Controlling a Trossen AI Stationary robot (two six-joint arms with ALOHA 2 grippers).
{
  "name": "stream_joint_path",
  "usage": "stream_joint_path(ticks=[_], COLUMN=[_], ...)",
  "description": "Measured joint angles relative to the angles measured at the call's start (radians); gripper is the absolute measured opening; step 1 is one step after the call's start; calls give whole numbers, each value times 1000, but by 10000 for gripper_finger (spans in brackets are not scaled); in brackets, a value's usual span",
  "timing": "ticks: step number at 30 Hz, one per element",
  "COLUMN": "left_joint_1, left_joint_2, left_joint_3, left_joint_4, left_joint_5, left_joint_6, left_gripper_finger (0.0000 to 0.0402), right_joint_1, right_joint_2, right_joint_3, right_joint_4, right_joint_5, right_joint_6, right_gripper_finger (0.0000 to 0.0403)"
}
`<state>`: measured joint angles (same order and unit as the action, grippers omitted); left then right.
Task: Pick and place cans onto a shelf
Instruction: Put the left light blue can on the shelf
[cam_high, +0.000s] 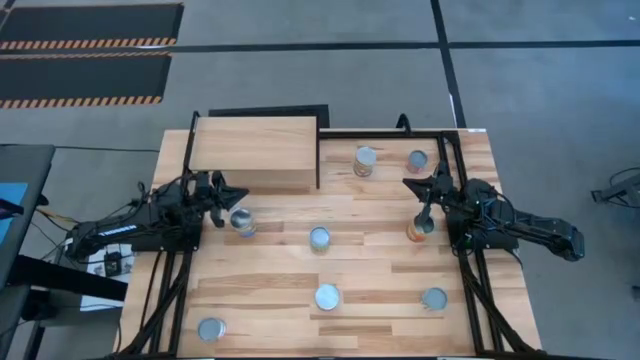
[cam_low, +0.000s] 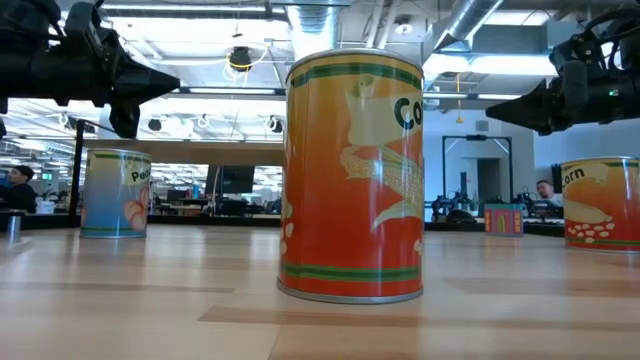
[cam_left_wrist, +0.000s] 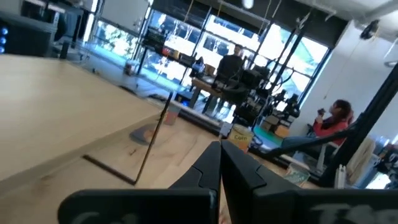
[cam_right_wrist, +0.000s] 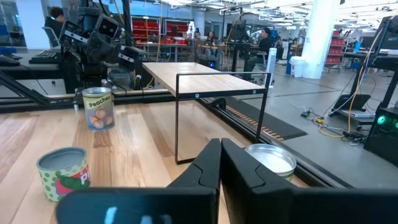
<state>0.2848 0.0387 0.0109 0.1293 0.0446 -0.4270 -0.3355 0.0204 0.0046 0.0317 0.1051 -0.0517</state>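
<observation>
Nearest the low camera stands an orange can (cam_low: 352, 175), untouched on the tabletop (cam_high: 380, 270), while both clenched, empty grippers, left gripper (cam_high: 232, 196) and right gripper (cam_high: 410, 184), wait beside cans because the shelf (cam_high: 255, 153) holds none yet.

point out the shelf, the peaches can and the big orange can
shelf (cam_high: 255, 150), high view, on its bare wooden top
peaches can (cam_right_wrist: 98, 109), right wrist view, on its label
big orange can (cam_low: 353, 175), low view, on the middle of its label
</observation>
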Motion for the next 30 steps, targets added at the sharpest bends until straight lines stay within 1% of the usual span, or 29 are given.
stream_joint_path(ticks=[4,9,12,15,20,25,28,30], left_joint_1=[0,0,-1,-15,-66,-152,-217,-260], left_joint_2=[0,1,27,69,187,344,458,534], left_joint_3=[0,3,22,55,140,237,303,354], left_joint_4=[12,17,14,29,20,16,-36,-115], left_joint_5=[82,103,152,161,155,125,74,9], left_joint_6=[11,40,87,145,223,263,298,300], left_gripper_finger=[0,0,0,0,0,0,0,0], right_joint_1=[0,0,0,0,0,0,0,0], right_joint_2=[0,0,0,0,0,0,0,0], right_joint_3=[0,0,0,0,0,0,0,0], right_joint_4=[0,0,0,0,0,0,0,0], right_joint_5=[0,0,0,0,0,0,0,0], right_joint_6=[0,0,0,0,0,0,0,0], right_gripper_finger=[33,33,33,33,33,33,33,33])
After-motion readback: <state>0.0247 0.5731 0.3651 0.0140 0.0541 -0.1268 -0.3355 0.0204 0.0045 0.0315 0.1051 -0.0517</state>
